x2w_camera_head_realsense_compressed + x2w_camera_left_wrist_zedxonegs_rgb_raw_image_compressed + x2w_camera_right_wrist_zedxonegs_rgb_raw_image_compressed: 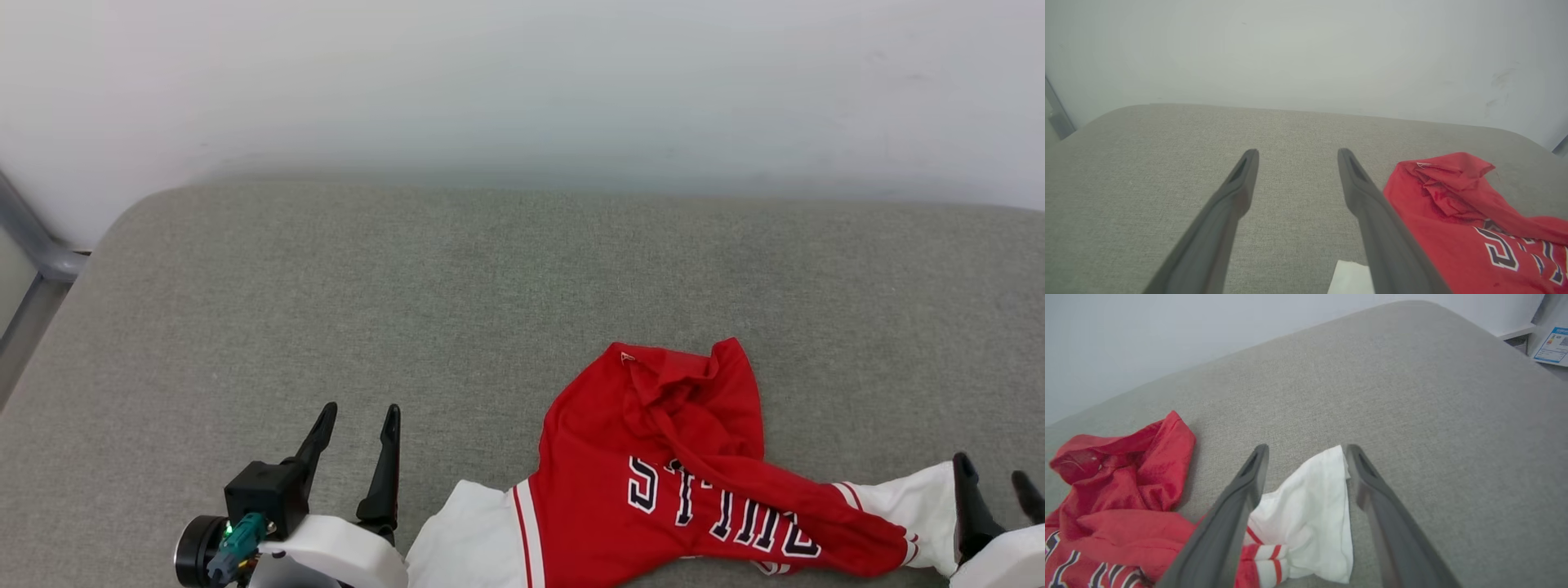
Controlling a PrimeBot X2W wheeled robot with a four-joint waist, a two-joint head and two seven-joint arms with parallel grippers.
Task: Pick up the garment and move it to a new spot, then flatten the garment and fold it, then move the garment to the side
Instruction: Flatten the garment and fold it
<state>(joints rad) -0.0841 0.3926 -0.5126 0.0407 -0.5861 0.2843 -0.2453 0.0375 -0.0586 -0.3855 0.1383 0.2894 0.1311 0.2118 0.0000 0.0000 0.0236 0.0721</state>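
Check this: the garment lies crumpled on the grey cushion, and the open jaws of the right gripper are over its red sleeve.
One thing is wrong: the sleeve is white, not red, as the right wrist view shows. The garment lies crumpled on the grey cushion, and the open jaws of the right gripper are over its white sleeve.

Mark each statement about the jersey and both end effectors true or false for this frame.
1. The red jersey shirt with white sleeves lies on the grey fabric cushion. True.
2. The left end effector is shut on the shirt. False: it is open over bare cushion beside it.
3. The right end effector is open, its fingers either side of a white sleeve. True.
4. The shirt is neatly folded. False: it lies rumpled.
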